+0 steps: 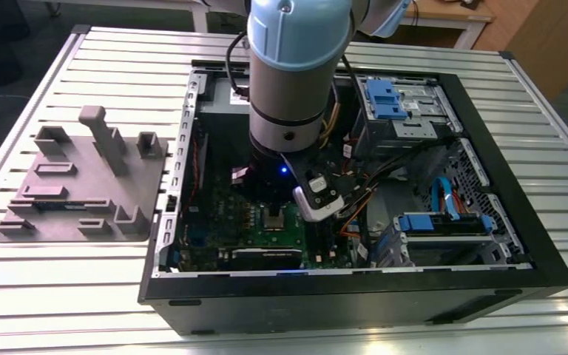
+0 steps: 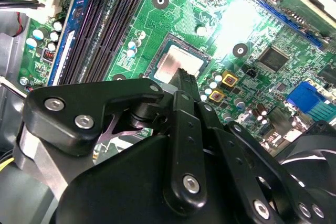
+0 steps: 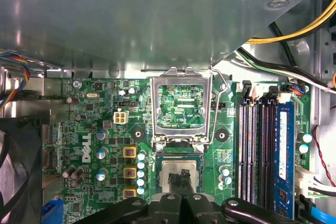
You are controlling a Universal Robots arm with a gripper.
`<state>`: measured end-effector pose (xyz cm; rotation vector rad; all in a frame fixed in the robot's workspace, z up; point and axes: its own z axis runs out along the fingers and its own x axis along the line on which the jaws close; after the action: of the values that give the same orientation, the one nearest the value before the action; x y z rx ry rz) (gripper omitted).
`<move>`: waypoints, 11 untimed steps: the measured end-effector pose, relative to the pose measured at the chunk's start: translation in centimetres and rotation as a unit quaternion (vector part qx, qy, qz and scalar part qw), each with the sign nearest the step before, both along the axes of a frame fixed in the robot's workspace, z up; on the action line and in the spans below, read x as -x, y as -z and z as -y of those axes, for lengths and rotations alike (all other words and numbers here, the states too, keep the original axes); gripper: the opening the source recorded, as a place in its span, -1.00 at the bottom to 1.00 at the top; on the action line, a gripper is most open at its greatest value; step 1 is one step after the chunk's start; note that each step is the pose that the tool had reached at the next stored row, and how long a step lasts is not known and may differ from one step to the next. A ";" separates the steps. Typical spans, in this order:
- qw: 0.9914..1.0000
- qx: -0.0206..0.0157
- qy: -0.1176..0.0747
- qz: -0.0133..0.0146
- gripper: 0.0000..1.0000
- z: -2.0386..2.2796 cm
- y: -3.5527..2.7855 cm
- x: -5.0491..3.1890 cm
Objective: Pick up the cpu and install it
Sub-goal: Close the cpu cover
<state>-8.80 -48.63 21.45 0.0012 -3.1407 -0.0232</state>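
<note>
The cpu (image 3: 176, 167) seemingly lies in the socket (image 3: 156, 171) on the motherboard (image 3: 94, 129), inside the case (image 1: 363, 292) beside the tray (image 1: 77, 192).

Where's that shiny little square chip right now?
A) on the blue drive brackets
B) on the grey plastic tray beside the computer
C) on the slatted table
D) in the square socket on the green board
D: in the first wrist view the chip sits in the socket on the green board, right under the end effector, with the socket's metal frame flipped open.
</note>
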 end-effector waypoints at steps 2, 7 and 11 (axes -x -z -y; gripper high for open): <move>1.000 0.000 0.000 0.000 -0.80 0.00 0.00 0.00; 1.000 0.000 -0.002 0.000 -0.80 0.00 0.00 0.00; 1.000 0.002 -0.005 0.000 -0.80 0.00 -0.64 0.05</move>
<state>-8.85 -48.63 22.09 0.0172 -3.1404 -0.0165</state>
